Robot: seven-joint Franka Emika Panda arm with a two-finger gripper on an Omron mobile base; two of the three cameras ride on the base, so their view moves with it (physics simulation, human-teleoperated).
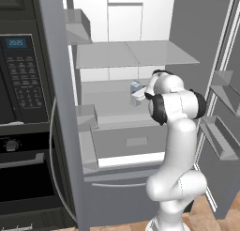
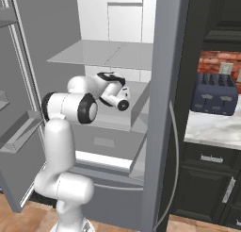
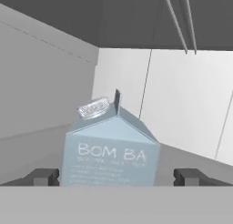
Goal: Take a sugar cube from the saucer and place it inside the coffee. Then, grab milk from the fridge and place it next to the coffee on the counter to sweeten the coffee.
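Note:
The fridge (image 1: 136, 56) stands open, and my arm reaches in over its middle shelf (image 2: 136, 96). On that shelf stands the milk (image 3: 111, 148), a light blue carton with a gabled top and a cap; it also shows just above my hand as the milk (image 1: 136, 86). My gripper (image 3: 117, 177) is open, one fingertip (image 3: 43, 176) on the left of the carton and the other on its right, both apart from its sides. The sugar cube, the saucer and the coffee are out of view. A stretch of the counter (image 2: 212, 127) lies right of the fridge.
A glass shelf (image 1: 164, 54) hangs close above my hand, and a drawer (image 1: 129, 143) sits below. Door bins (image 1: 225, 91) line the open right door. The black wall oven (image 1: 23, 84) is on the left. A dark blue toaster (image 2: 214, 99) stands on the counter.

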